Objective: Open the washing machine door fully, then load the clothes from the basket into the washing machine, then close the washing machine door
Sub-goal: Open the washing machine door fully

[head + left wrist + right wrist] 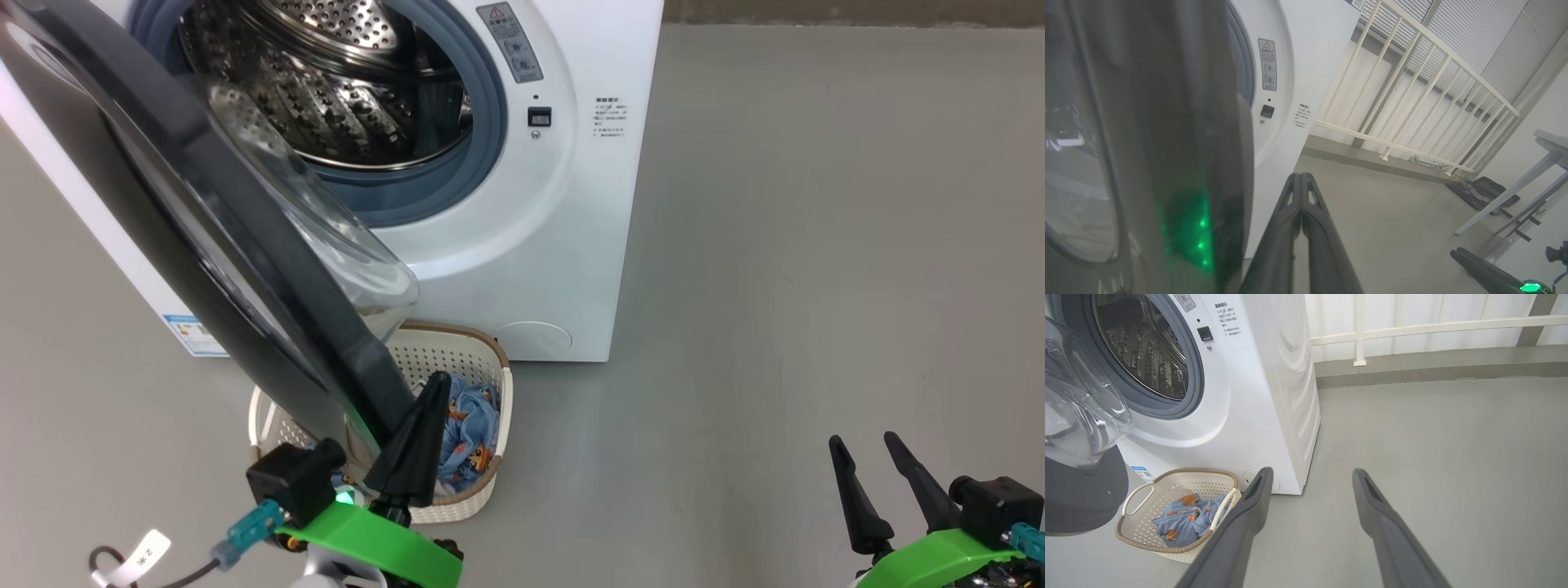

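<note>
The white washing machine (pixel 563 204) stands with its steel drum (pixel 343 90) exposed. The washing machine door (pixel 245 245), black-rimmed with a clear glass bowl, is swung out partway over the basket (pixel 457 359). My left gripper (pixel 437 384) is shut with nothing in it, its tips just right of the door's lower edge, above the basket. In the left wrist view the door rim (pixel 1180 163) lies close on the left of my shut left gripper (pixel 1301 176). The clothes (pixel 1184 522) lie in the basket (pixel 1167 486). My right gripper (pixel 1310 475) stands open and empty over bare floor, far right in the head view (pixel 864 441).
A white railing (pixel 1412 94) runs along the wall behind the machine. A grey table frame (pixel 1535 179) and a dark flat case (pixel 1484 192) stand off to the right. Grey floor (pixel 816 245) stretches to the machine's right.
</note>
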Controlling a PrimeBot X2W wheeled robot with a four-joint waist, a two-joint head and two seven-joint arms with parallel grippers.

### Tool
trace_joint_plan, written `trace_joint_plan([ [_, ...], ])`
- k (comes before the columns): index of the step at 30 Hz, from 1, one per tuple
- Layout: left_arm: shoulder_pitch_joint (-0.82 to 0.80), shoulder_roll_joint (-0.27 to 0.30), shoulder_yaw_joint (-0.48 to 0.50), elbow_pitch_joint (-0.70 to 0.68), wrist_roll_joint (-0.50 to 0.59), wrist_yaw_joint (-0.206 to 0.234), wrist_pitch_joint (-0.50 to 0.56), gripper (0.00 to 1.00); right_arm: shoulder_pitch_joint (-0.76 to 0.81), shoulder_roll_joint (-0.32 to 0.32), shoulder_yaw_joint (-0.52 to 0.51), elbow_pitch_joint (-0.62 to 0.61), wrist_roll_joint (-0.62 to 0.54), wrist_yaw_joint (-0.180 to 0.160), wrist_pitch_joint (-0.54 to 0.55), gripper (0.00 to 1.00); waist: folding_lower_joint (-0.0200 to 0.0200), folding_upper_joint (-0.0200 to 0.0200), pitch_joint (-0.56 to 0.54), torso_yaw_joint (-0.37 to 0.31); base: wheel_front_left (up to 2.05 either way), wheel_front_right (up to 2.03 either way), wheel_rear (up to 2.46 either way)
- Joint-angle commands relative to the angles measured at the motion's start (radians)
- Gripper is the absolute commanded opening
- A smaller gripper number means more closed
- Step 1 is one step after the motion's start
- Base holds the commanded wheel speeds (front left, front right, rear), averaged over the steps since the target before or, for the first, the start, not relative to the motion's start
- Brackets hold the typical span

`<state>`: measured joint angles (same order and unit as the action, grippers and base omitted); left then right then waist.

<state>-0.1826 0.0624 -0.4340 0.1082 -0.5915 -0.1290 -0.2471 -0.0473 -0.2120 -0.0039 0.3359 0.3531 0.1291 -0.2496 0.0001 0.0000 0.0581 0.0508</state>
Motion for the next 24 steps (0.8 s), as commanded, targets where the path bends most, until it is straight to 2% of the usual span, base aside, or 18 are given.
trace_joint_plan([
  [1, -0.045, 0.004, 0.027, -0.015, -0.005, -0.002, -0.009, 0.0, -0.033, -0.011, 0.024, -0.026, -0.007, 0.002, -0.012, 1.0, 0.0, 0.0, 0.002, -0.001, 0.0, 0.0, 0.0],
  [8, -0.077, 0.01, 0.044, 0.057, -0.029, -0.002, -0.014, 0.0, -0.034, -0.008, 0.017, -0.031, -0.011, 0.002, -0.012, 1.0, 0.0, 0.0, 0.008, 0.002, 0.0, 0.0, 0.0],
  [24, -0.019, 0.019, 0.107, 0.04, -0.015, -0.002, -0.015, 0.0, -0.033, -0.013, 0.005, -0.041, -0.012, 0.002, -0.012, 1.0, 0.0, 0.0, 0.003, 0.036, 0.0, 0.0, 0.0],
])
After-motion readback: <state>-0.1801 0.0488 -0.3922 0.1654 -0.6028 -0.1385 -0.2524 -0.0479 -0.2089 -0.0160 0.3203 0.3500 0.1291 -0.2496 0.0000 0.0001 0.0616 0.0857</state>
